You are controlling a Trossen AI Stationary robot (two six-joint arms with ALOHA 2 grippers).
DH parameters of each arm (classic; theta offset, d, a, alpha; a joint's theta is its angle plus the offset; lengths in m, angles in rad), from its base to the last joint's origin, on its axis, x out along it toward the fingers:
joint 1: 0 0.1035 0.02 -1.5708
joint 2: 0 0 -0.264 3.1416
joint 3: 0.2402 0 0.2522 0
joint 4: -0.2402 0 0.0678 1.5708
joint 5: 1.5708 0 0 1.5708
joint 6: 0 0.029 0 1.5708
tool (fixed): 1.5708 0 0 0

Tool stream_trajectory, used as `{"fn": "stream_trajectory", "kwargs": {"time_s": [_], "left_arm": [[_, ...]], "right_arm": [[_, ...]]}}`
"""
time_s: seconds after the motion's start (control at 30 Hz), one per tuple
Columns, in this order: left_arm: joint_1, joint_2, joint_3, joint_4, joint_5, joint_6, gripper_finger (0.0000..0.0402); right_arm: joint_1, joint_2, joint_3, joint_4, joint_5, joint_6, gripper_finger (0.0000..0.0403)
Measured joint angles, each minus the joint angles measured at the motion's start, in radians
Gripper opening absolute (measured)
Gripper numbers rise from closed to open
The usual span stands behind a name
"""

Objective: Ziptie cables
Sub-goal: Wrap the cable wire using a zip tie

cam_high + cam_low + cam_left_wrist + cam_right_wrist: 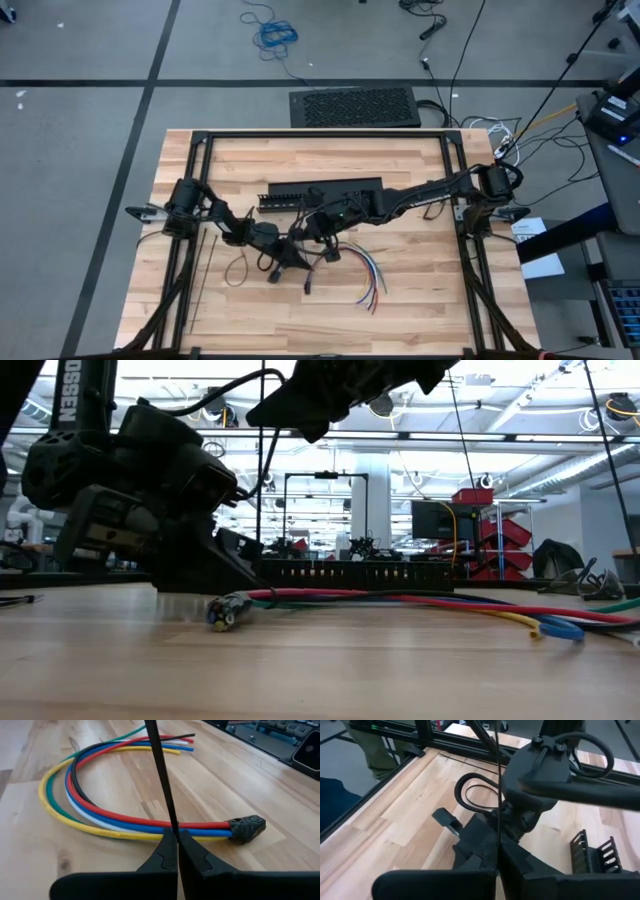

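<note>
The middle of the table (420, 290) is crowded: both arms meet there above the cables (362, 275), with the black channel (320, 193) just behind. Straps (208, 270) lie at lower left. The lower right wood is bare and easy to reach.

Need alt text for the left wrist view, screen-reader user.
The left gripper is shut on a thin black ziptie that runs up out of the picture. Behind it on the wooden table lies a curved bundle of cables, yellow, green, white, blue, red and black, bound at one end by a dark wrap and fanned at the other.
</note>
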Motion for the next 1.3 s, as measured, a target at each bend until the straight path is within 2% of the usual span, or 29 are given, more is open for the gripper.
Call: {"fn": "stream_trajectory", "kwargs": {"time_s": [0.2, 0.43, 0.6, 0.7, 0.83, 0.87, 0.97, 1.07, 1.13, 1.2, 1.23, 1.3], "left_arm": [[0.0, 0.0, -0.006, -0.005, 0.03, -0.001, 0.0], [0.0, 0.0, -0.007, -0.025, 0.044, 0.0, 0.0], [-0.001, -0.006, -0.015, -0.029, 0.052, -0.006, 0.0007], [0.004, -0.027, -0.036, -0.024, 0.109, -0.026, 0.0028], [0.022, -0.081, -0.084, -0.033, 0.114, -0.056, 0.0062], [0.032, -0.101, -0.099, -0.035, 0.114, -0.058, 0.0069], [0.061, -0.178, -0.135, -0.025, 0.112, -0.062, 0.0086], [0.086, -0.259, -0.173, -0.026, 0.086, -0.11, 0.0095], [0.096, -0.318, -0.196, -0.02, 0.033, -0.171, 0.0096], [0.098, -0.376, -0.217, -0.021, -0.026, -0.221, 0.0096], [0.097, -0.402, -0.223, -0.021, -0.054, -0.246, 0.0096], [0.089, -0.456, -0.235, -0.017, -0.111, -0.279, 0.0096]], "right_arm": [[0.0, 0.0, 0.0, 0.009, 0.023, -0.006, 0.0], [0.014, 0.0, -0.002, 0.04, 0.102, -0.03, 0.0], [0.018, -0.006, 0.005, -0.065, 0.142, -0.059, 0.001], [0.017, -0.016, 0.01, -0.253, 0.224, -0.039, 0.0039], [0.027, -0.007, 0.004, -0.481, 0.362, 0.014, 0.0099], [0.035, -0.009, 0.005, -0.521, 0.37, 0.034, 0.0114], [0.069, -0.008, -0.022, -0.546, 0.314, 0.077, 0.0157], [0.119, -0.007, -0.063, -0.493, 0.232, 0.096, 0.0187], [0.16, -0.007, -0.074, -0.494, 0.25, 0.108, 0.02], [0.197, -0.011, -0.074, -0.532, 0.389, 0.145, 0.0208], [0.214, -0.018, -0.074, -0.566, 0.508, 0.167, 0.0209], [0.251, -0.04, -0.074, -0.65, 0.837, 0.231, 0.0209]]}}
